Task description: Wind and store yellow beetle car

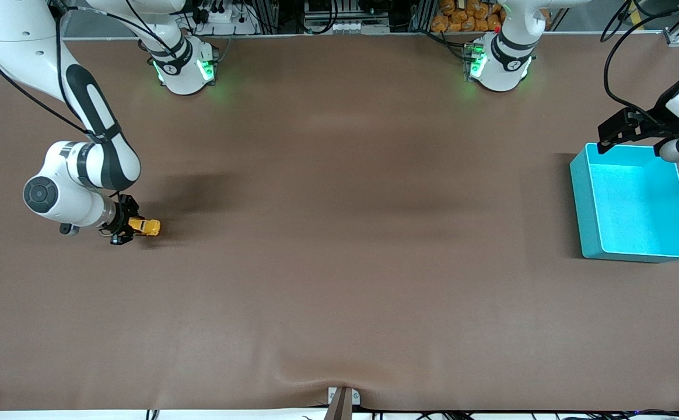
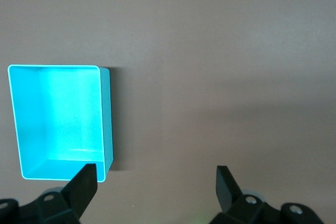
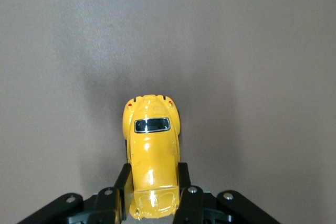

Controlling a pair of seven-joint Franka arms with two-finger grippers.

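**Right gripper clamped on the yellow beetle car at the frame's left**

In the front view's left middle, the right gripper (image 1: 125, 228) is closed on the yellow beetle car (image 1: 144, 226), its fingers (image 3: 185, 179) pressing both flanks. The car's long axis runs sideways across the frame, in line with the gripper, its free end pointing toward the worktop's (image 1: 339, 233) centre. At the right edge, the teal bin (image 1: 578, 192) stands upright with nothing inside. The left gripper (image 2: 156, 181) waits over the bin's upper rim, jaws spread wide and holding nothing.
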